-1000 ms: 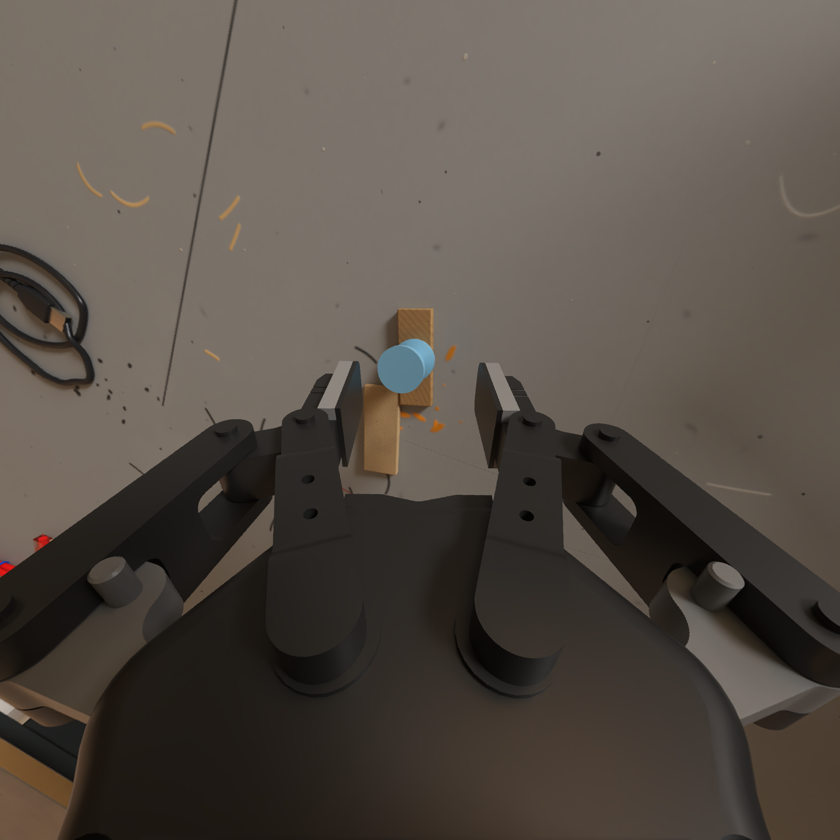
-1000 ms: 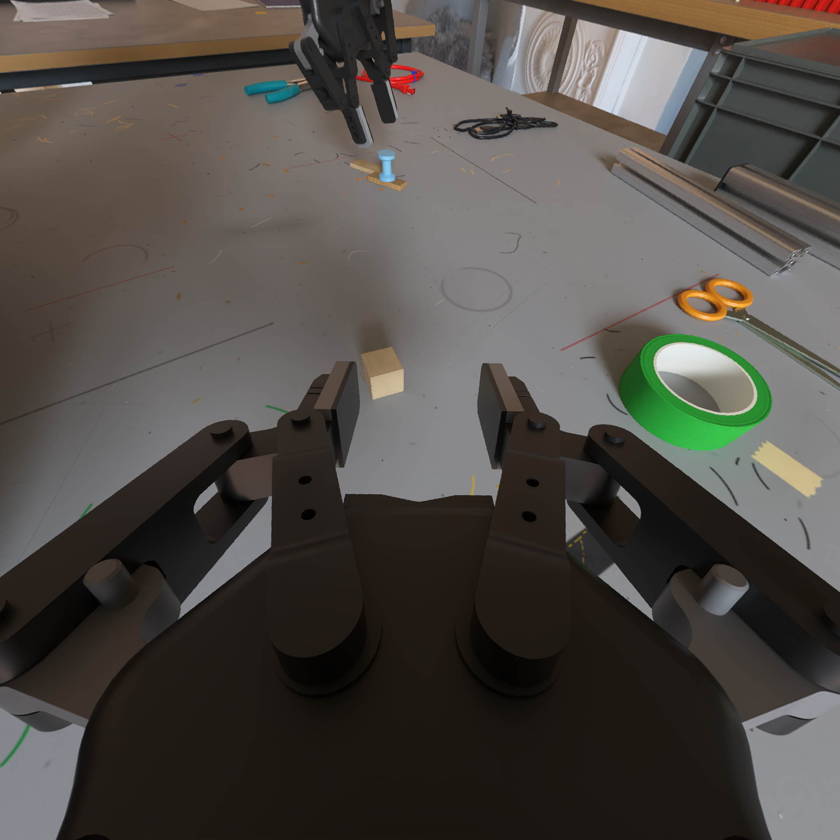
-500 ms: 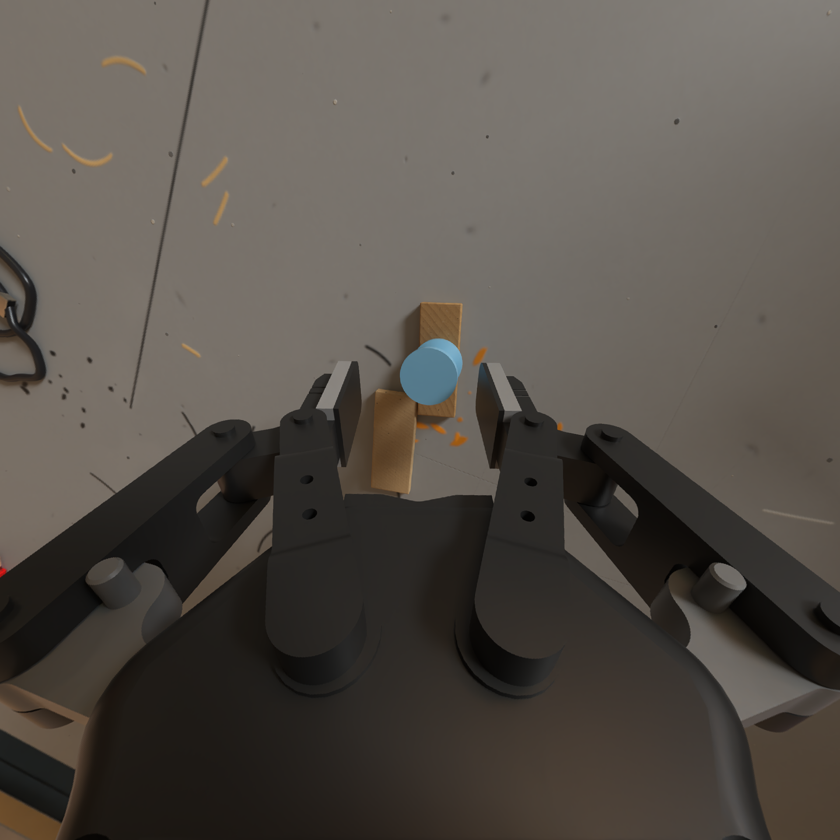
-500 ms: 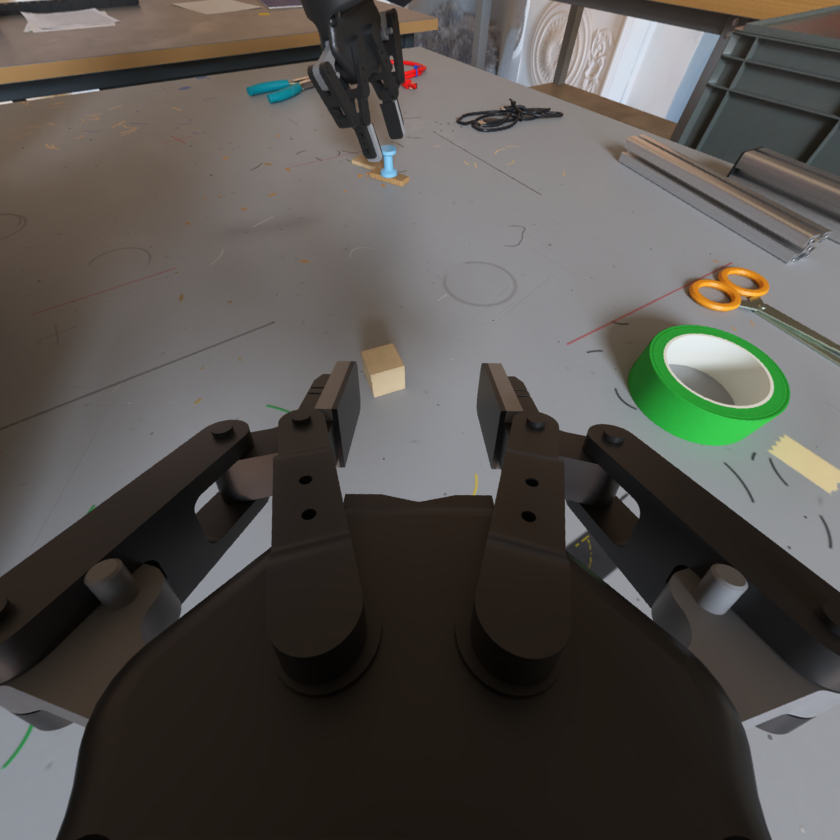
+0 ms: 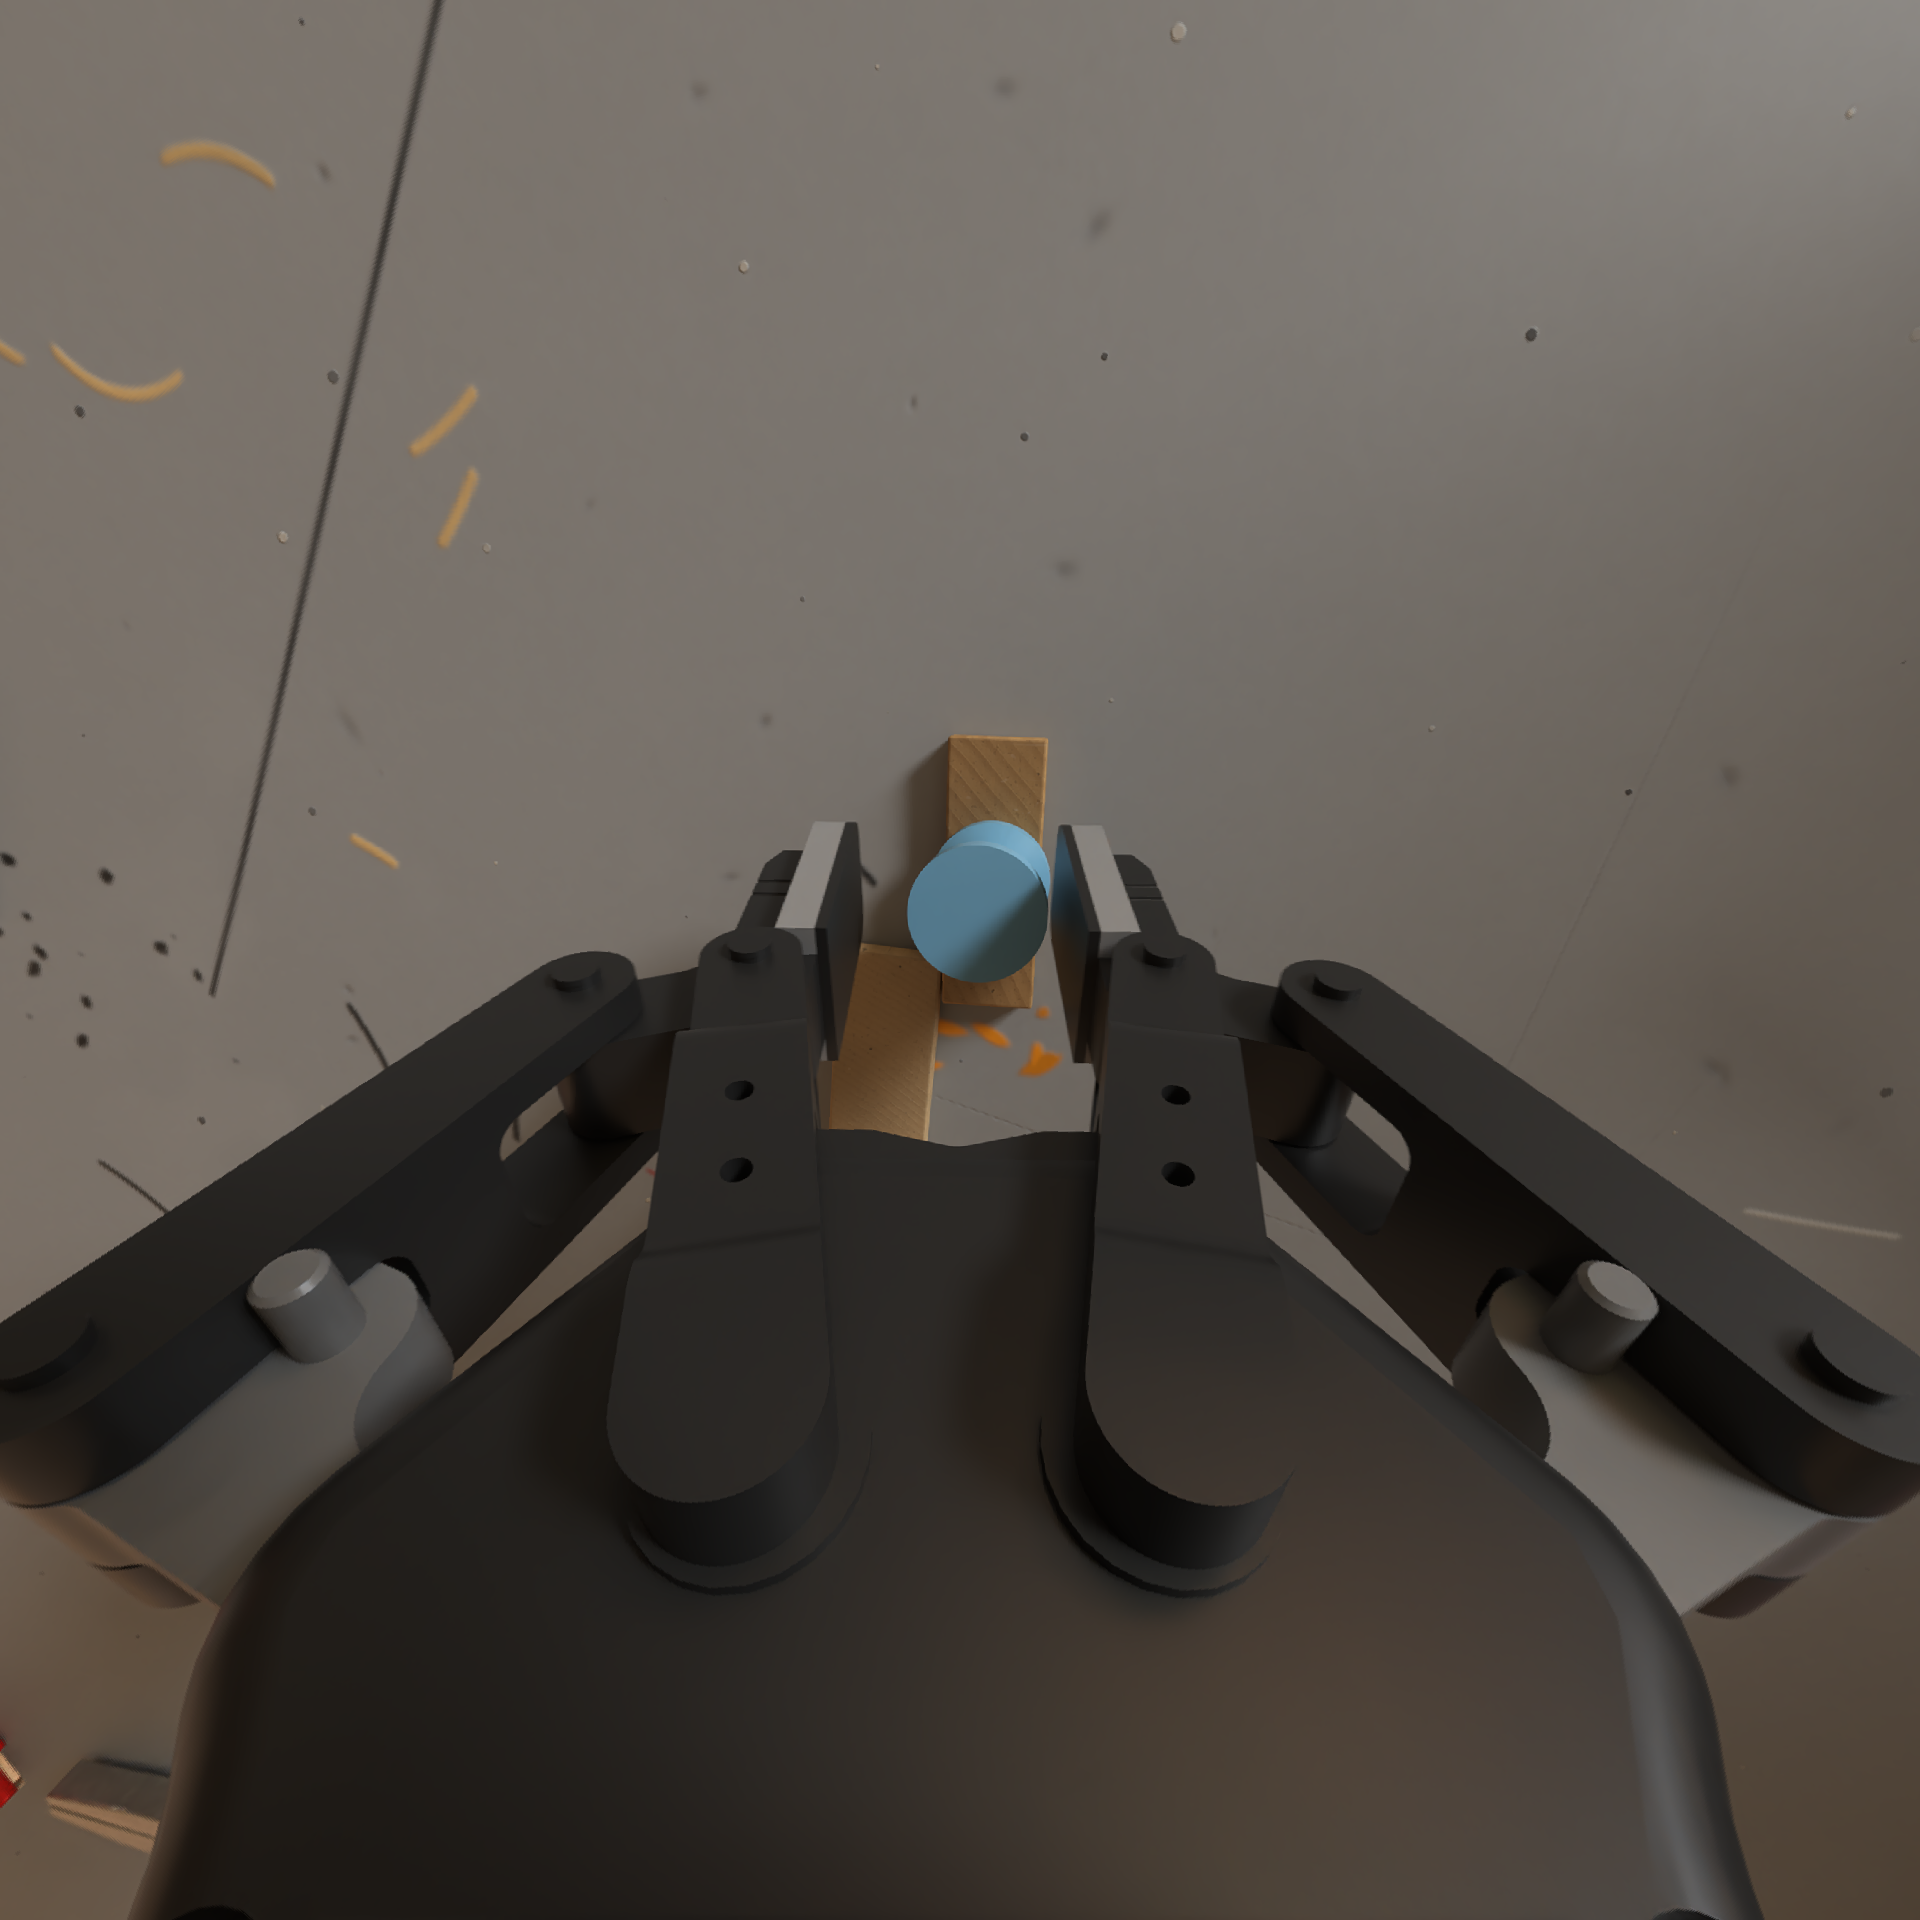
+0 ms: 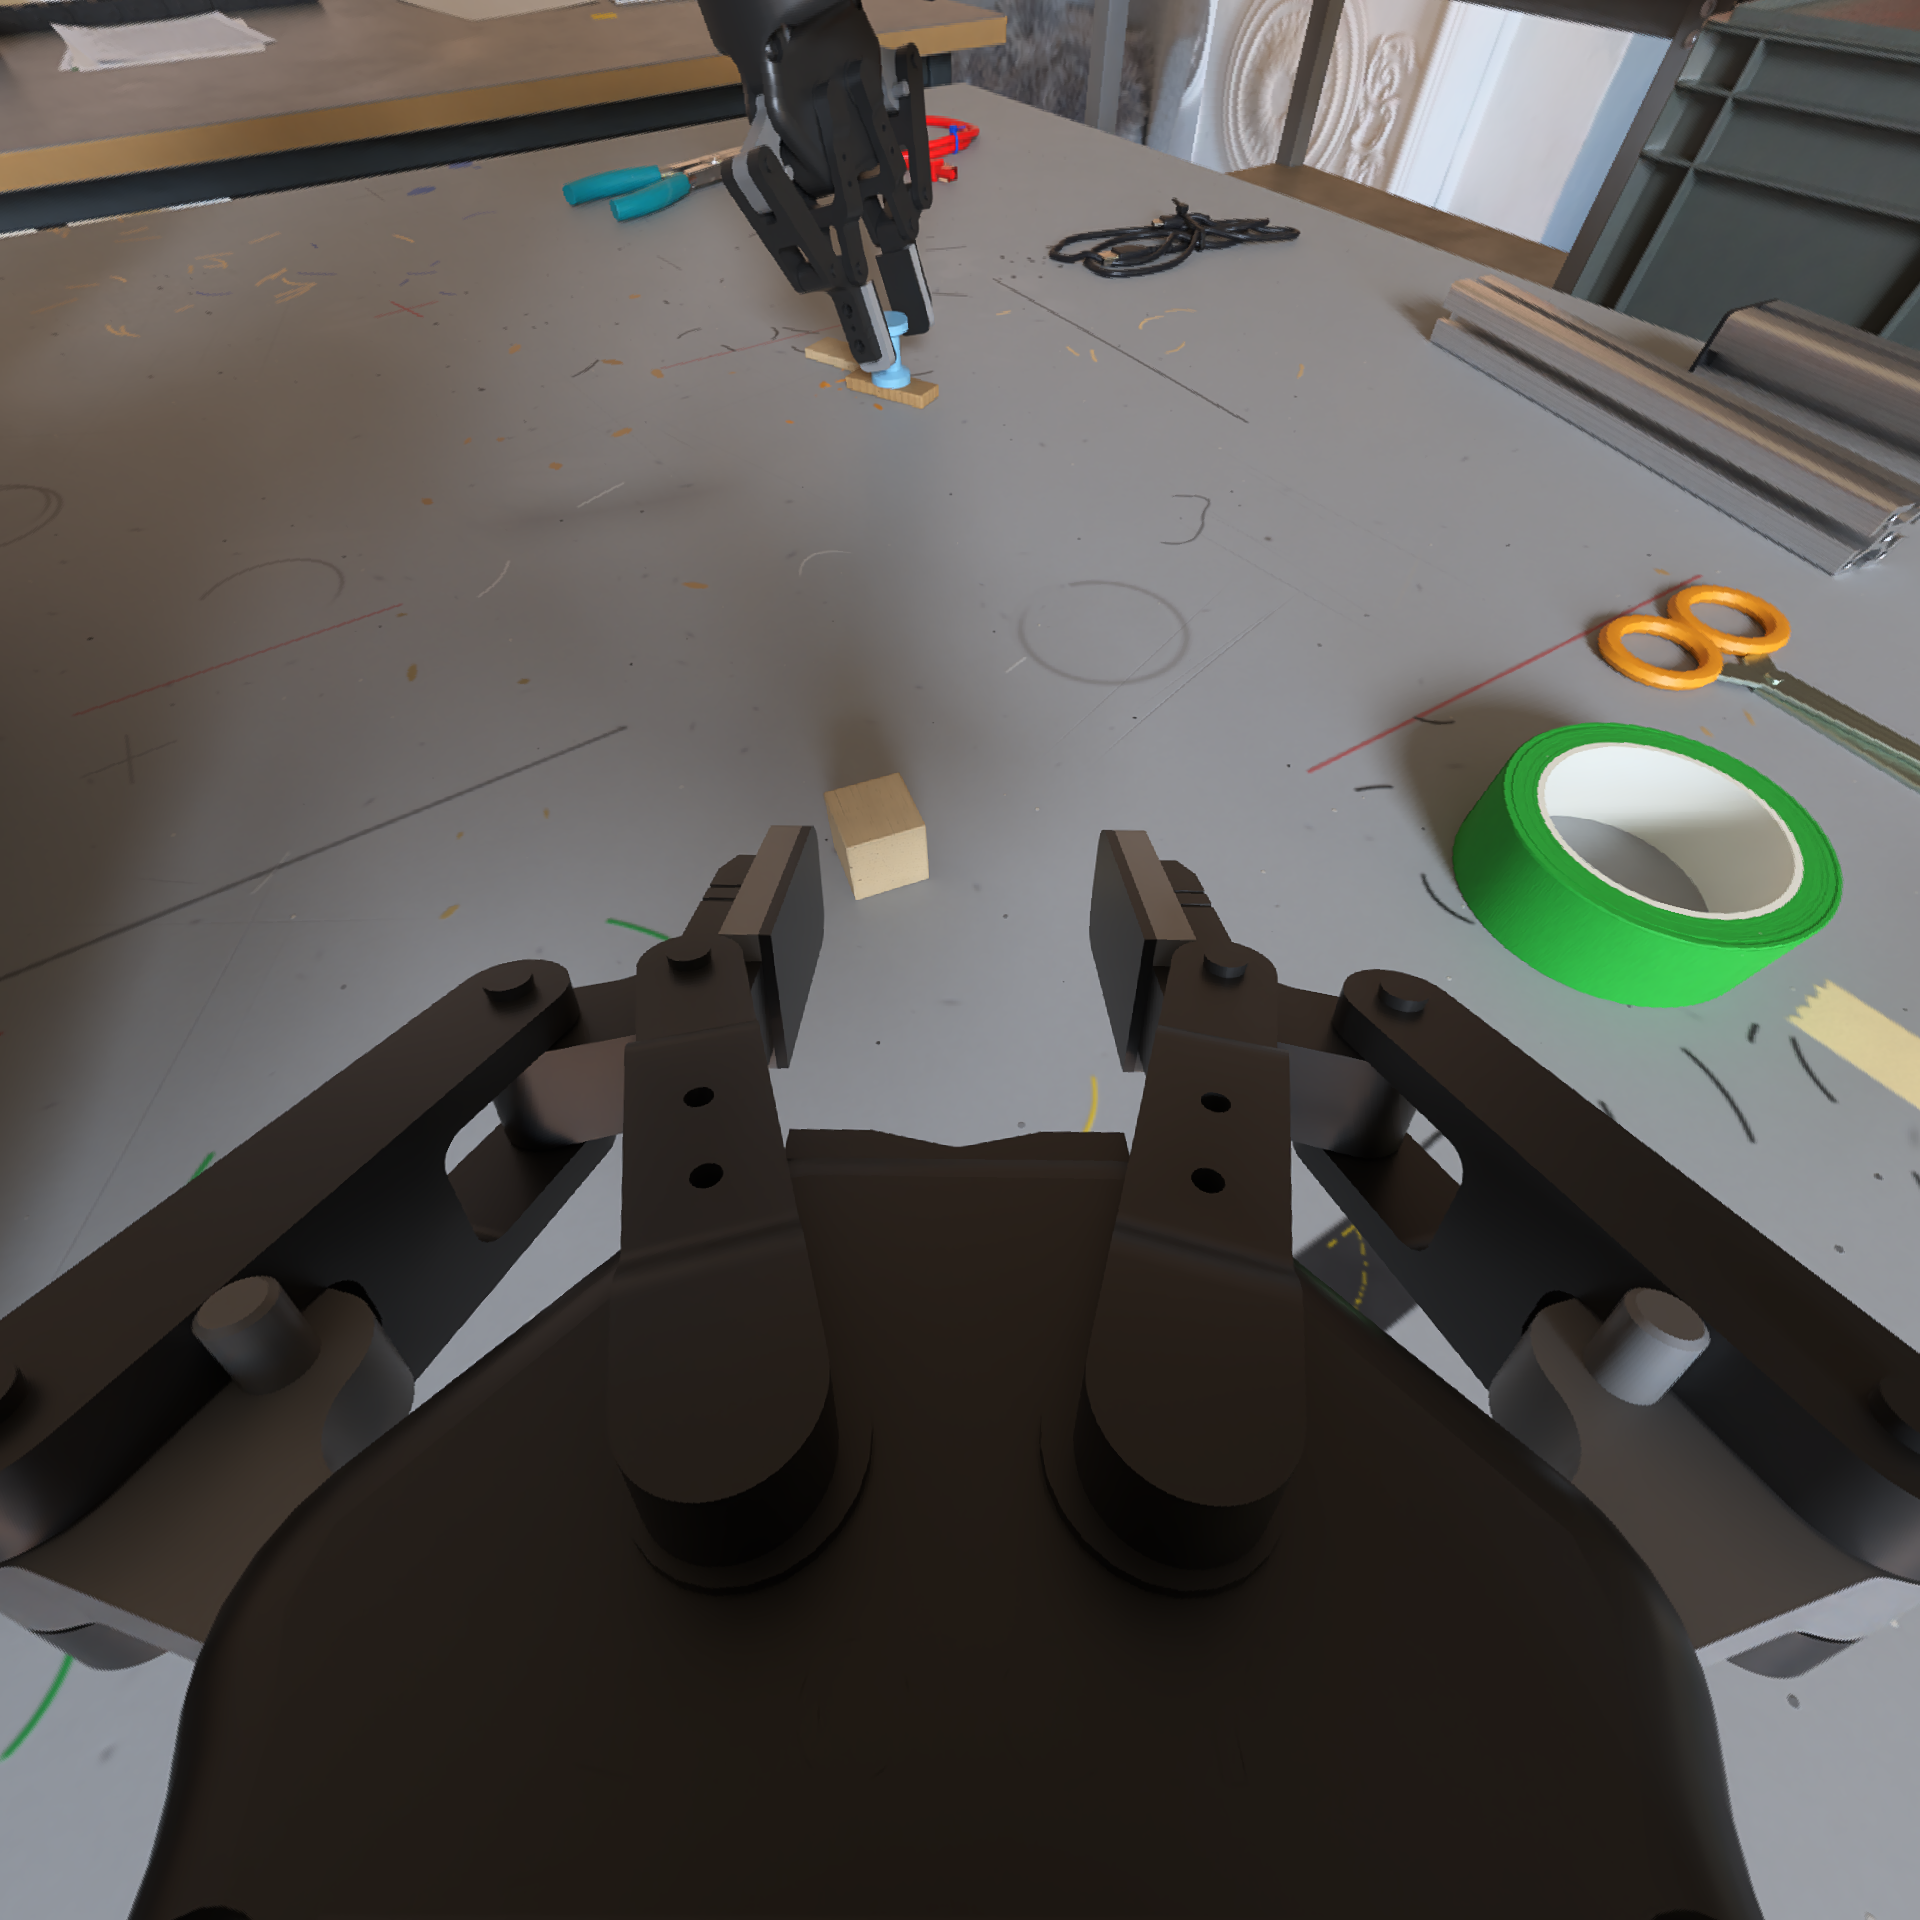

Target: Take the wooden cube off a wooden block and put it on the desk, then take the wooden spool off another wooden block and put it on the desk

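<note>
A blue spool (image 5: 977, 914) stands upright on a flat wooden block (image 5: 995, 779); a second bare flat block (image 5: 883, 1049) lies beside it. My left gripper (image 5: 956, 935) is low around the spool, jaws narrowed. The right finger looks to touch it and a small gap shows on the left. In the right wrist view the left gripper (image 6: 883, 312) straddles the spool (image 6: 891, 348) far off. The wooden cube (image 6: 878, 836) sits on the desk just ahead of my right gripper (image 6: 956, 935), which is open, empty and hovering above the desk.
A green tape roll (image 6: 1652, 914) and orange scissors (image 6: 1704, 644) lie to the right. Aluminium profiles (image 6: 1662, 416) and a grey crate (image 6: 1787, 156) stand at the far right. A black cable (image 6: 1174, 239), teal pliers (image 6: 634, 192) and a red cable (image 6: 951, 135) lie at the back.
My left gripper has come down and shifted until the spool sits between its fingers, and the jaws have narrowed. The right gripper has hardly moved; the cube stays put.
</note>
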